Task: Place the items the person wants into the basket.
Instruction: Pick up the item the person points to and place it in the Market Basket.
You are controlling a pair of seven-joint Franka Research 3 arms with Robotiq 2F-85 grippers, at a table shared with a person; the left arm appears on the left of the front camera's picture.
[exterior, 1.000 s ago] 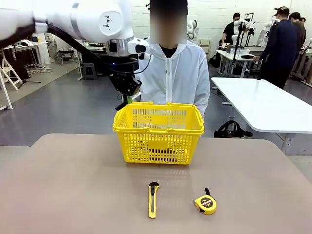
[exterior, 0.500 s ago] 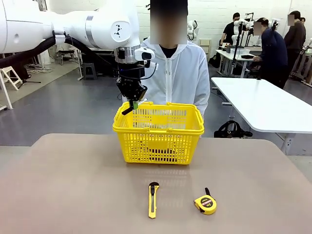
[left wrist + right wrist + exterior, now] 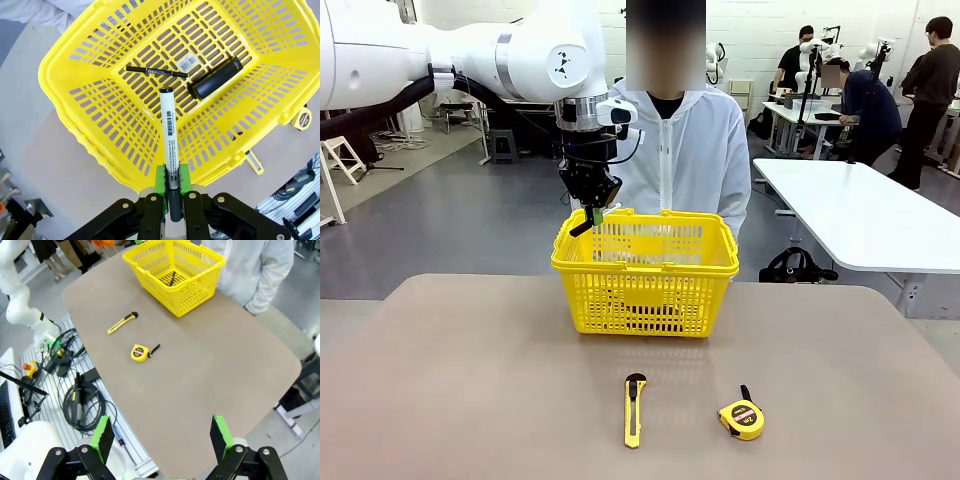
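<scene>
Left jaws (image 3: 171,192): clamped on the white marker (image 3: 169,135), black cap end pinched between my green pads, barrel lying nearly level out over the basket (image 3: 90,115).
Change: since a second ago I have shifted slightly down and sideways at the basket's far-left rim, then stopped; nothing has shifted over the last half second.
Meaning: carry looks finished, release is the step left (my judgement).
Already inside: a slim black pen (image 3: 156,72) on the basket floor, beside a dark cylinder (image 3: 216,79).
Right jaws (image 3: 160,437): wide apart, holding nothing, high above the table (image 3: 210,365).
Left out: utility knife (image 3: 634,408) and tape measure (image 3: 741,417), lower centre of the front view.
Person (image 3: 680,150): standing behind the basket.
</scene>
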